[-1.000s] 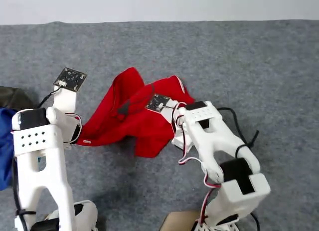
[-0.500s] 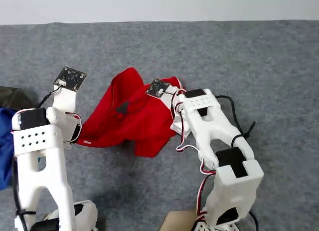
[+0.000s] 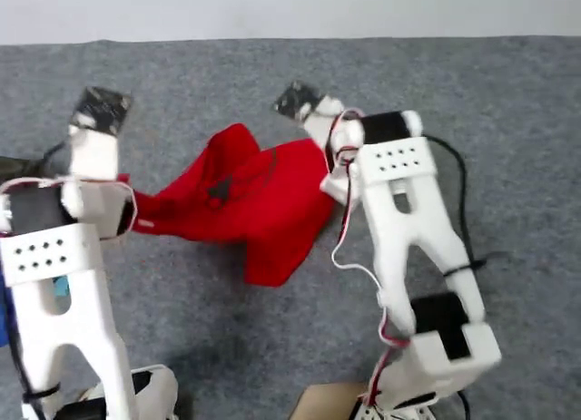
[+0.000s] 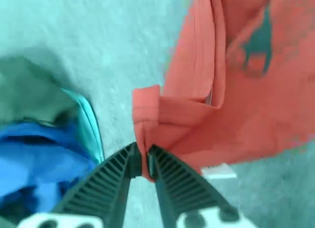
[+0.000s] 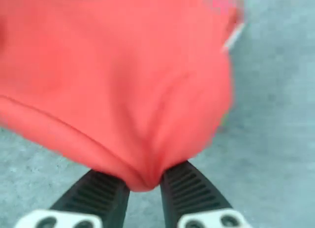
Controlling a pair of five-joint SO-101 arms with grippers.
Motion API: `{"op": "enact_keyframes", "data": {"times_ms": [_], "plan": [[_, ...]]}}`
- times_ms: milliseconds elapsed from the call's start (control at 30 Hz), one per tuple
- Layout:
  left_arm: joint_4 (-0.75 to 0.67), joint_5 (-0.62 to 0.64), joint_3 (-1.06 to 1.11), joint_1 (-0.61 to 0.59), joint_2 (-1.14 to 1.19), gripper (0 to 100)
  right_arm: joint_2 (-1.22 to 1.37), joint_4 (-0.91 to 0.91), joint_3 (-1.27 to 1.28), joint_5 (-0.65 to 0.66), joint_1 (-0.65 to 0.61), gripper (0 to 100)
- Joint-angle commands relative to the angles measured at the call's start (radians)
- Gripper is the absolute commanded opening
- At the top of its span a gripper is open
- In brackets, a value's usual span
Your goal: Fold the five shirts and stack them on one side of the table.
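Gripping a red shirt (image 3: 245, 202) from both sides, two robot arms hold it spread across the middle of the grey table (image 3: 472, 84). The left end effector (image 4: 141, 161) is clamped on a folded hem at the shirt's left edge, and the right end effector (image 5: 143, 181) pinches a fold at its right edge. A blue shirt (image 4: 34, 149) lies bunched at the table's left edge.

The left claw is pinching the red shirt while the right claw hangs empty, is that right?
Not quite. The left gripper does pinch the red shirt, but the right gripper is not empty: the right wrist view shows its jaws shut on a fold of the same shirt.
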Motion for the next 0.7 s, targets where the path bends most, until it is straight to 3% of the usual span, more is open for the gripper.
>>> {"op": "enact_keyframes", "data": {"times_ms": [0, 267, 667], "plan": [[0.049, 0.040, -0.188, 0.058, -0.032, 1, -0.159, 0.016, -0.114, 0.002, 0.016, 1.0], [0.055, 0.040, -0.410, 0.130, -0.031, 1, -0.398, 0.007, -0.209, 0.003, 0.064, 1.0], [0.061, 0.040, -0.717, 0.132, -0.031, 1, -0.611, 0.007, -0.394, 0.009, 0.331, 1.0]]}}
